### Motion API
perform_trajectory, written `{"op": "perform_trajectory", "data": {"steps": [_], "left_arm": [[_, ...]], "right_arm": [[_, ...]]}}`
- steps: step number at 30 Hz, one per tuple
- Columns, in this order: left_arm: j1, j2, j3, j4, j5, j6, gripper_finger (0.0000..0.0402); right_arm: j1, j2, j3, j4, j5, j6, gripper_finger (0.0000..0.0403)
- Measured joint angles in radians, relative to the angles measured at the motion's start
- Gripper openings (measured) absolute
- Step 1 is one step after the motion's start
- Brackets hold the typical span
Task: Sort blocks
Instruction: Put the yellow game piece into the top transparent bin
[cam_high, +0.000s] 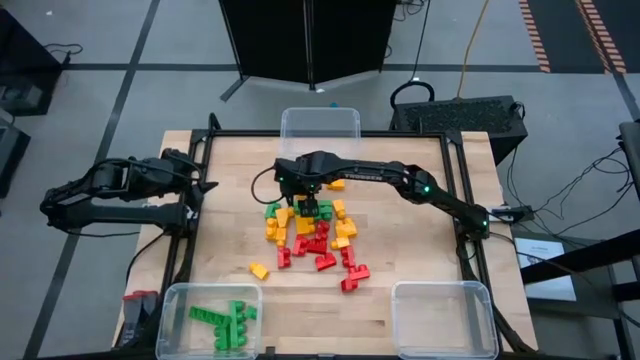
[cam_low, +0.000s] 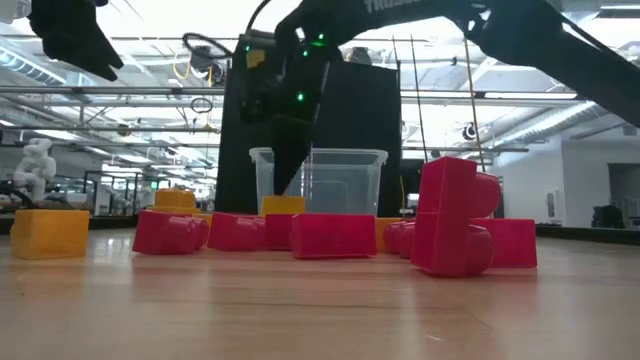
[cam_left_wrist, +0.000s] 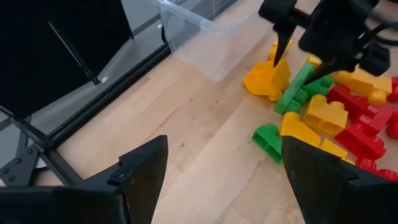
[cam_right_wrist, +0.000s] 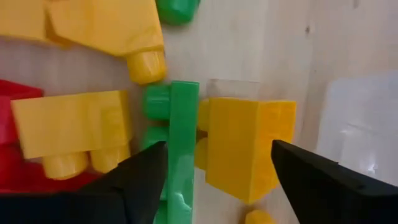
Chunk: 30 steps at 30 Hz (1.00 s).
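A pile of red, yellow and green blocks (cam_high: 318, 238) lies mid-table, and one yellow block (cam_high: 259, 270) lies apart toward the near-left. My right gripper (cam_high: 316, 207) points down, open, over the pile's far side. In the right wrist view its fingers (cam_right_wrist: 217, 144) stand on either side of a long green block (cam_right_wrist: 181, 134) and a yellow block (cam_right_wrist: 249, 146) lying side by side. My left gripper (cam_high: 205, 185) waits open at the table's left edge (cam_left_wrist: 225, 140). Several green blocks (cam_high: 225, 322) lie in the near-left bin.
A clear bin (cam_high: 320, 124) stands at the far edge just behind the pile. Another clear bin (cam_high: 445, 318) stands at the near-right corner, and the near-left bin (cam_high: 172, 310) holds the green blocks. Bare wood lies left and right of the pile.
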Motion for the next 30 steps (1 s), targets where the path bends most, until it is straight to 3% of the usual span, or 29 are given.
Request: {"op": "perform_trajectory", "data": {"steps": [5,17,24,30], "left_arm": [[0.0,0.0,0.0,0.001,0.0,0.004,0.0287],[0.0,0.0,0.0,0.002,0.0,0.004,0.0287],[0.0,0.0,0.0,0.002,0.0,0.004,0.0287],[0.0,0.0,0.0,0.002,0.0,0.004,0.0287]], "right_arm": [[0.0,0.039,0.001,0.001,0.004,0.002,0.0295],[-0.023,0.057,0.001,0.005,-0.003,0.057,0.026],[-0.024,0.058,0.0,0.004,-0.003,0.083,0.019],[-0.022,0.058,0.0,-0.01,-0.002,0.088,0.009]]}}
